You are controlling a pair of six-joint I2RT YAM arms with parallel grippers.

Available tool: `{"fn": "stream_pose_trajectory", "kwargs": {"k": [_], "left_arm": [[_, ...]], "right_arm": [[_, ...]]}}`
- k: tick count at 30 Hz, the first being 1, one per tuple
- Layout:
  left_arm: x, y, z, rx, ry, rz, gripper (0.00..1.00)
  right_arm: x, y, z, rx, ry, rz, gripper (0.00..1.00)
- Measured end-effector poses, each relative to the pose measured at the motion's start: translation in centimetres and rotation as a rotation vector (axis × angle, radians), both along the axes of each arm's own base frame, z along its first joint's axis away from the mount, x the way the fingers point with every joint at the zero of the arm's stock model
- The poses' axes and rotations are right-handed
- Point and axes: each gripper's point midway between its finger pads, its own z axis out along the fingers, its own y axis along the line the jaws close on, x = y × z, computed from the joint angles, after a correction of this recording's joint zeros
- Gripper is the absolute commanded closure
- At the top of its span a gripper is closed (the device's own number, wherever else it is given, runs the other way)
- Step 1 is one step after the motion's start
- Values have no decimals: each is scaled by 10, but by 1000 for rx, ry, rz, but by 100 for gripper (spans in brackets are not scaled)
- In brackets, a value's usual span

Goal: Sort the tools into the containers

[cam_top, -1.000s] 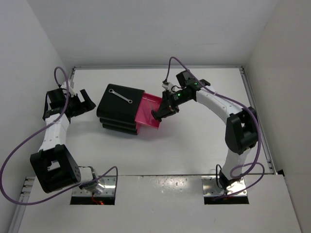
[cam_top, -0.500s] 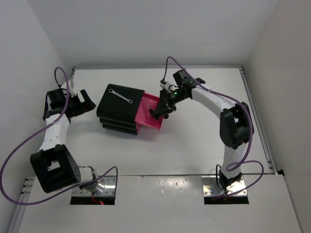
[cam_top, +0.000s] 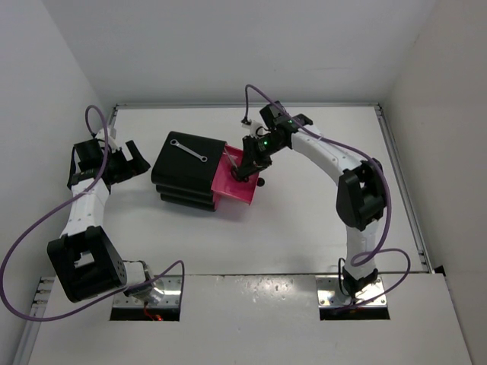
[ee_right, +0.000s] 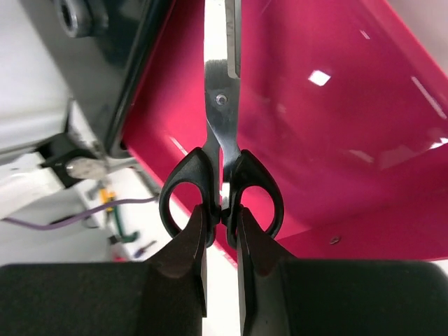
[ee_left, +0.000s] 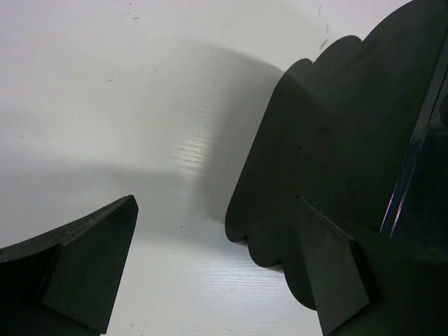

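- Scissors [ee_right: 222, 119] are in the right gripper [ee_right: 222, 218]: black loop handles, closed silver blades. The fingers are clamped on the neck where the two loops meet.
- Their long axis runs straight out from the gripper. The handles are at the fingertips and the blades are ahead, pointing into the pulled-out pink drawer [ee_right: 336, 105].
- In the right wrist view the blades lie over the drawer's floor, with the handles back near its rim. We cannot tell whether the tips touch the floor or hang just above it.
- In the top view the right gripper [cam_top: 248, 162] is at the far side of the pink drawer [cam_top: 234, 188]. The drawer sticks out of the right face of the black drawer unit [cam_top: 183, 176], which sits left of centre and nearer the far edge of the worktop [cam_top: 304, 228].
- Judgement: the release depends on that overlap. The blades are inside the drawer outline, so letting go should drop the scissors in, handles last.
- A slim wrench [cam_top: 188, 150] lies diagonally on the unit's top, between the two arms.
- The left gripper [cam_top: 125, 161] is beside the unit's left face, near the left edge of the worktop. Its fingers are spread with nothing between them, and the left wrist view [ee_left: 215, 203] confirms this.
- Judgement: the left arm is free and well placed for the wrench.
- We find no brand, label or readable writing on any item.
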Motion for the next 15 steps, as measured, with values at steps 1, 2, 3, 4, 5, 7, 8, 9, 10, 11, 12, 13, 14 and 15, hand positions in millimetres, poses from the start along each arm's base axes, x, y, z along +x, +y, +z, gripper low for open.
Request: {"fn": "stream_pose_trajectory", "kwargs": {"k": [1,2,3,4,5,7,8,9,10,11,12,13,14,15], "left_arm": [[0,0,0,0,0,0,0],[0,0,0,0,0,0,0],[0,0,0,0,0,0,0],[0,0,0,0,0,0,0],[0,0,0,0,0,0,0],[0,0,0,0,-1,0,0],[0,0,0,1,-1,0,0],[0,0,0,1,-2,0,0],[1,0,1,1,-4,0,0],[1,0,1,2,-5,0,0],[1,0,1,3,-6,0,0],[1,1,1,3,-7,0,0],[1,1,1,3,-7,0,0],[1,1,1,3,-7,0,0]], "right_arm": [[0,0,-2,-13,-15,7,90],[1,0,-3,-27,-29,11,87],[2,-1,-3,-37,-38,12,84],[3,-2,-4,-47,-48,14,77],[4,-3,-5,-56,-60,17,72],[5,-4,-7,-74,-75,21,63],[5,-5,-8,-82,-80,22,61],[6,-5,-8,-89,-90,26,60],[6,-6,-9,-97,-95,27,58],[6,-7,-9,-103,-100,28,58],[7,-7,-10,-108,-106,29,58],[7,-7,-10,-112,-112,30,57],[7,-6,-9,-114,-117,34,57],[7,-6,-9,-114,-122,38,57]]}}
